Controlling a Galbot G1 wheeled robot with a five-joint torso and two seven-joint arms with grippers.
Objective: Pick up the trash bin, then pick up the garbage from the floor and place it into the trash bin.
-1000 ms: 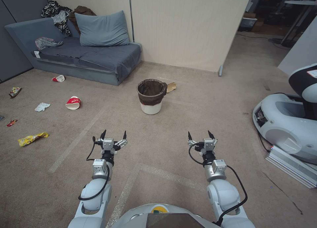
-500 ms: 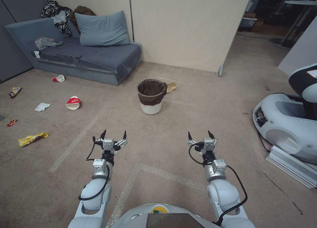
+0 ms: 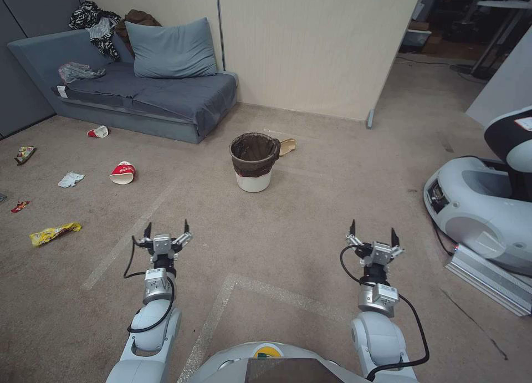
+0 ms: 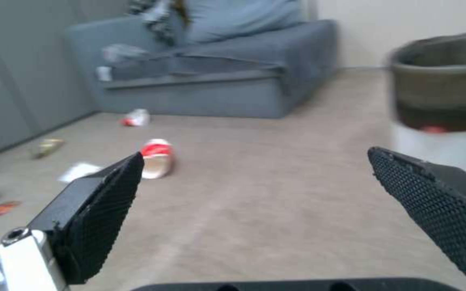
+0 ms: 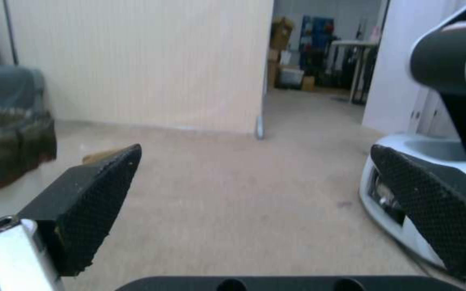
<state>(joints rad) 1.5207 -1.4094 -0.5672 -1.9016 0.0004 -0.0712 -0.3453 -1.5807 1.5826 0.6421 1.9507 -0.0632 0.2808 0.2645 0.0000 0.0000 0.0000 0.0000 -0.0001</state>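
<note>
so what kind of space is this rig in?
Probably a mock living room staged in a lab: grey fabric sofa on beige carpet, a cream partition panel with storage clutter beyond, and another white robot base parked alongside.

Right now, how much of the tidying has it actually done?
Nothing looks done yet. The trash bin stands on the carpet, untouched. Both the left gripper and right gripper hover over bare floor short of the bin, jaws open and empty. Left to do: lift the bin, then gather the red cup, yellow wrapper, tissue and other scraps.
</note>
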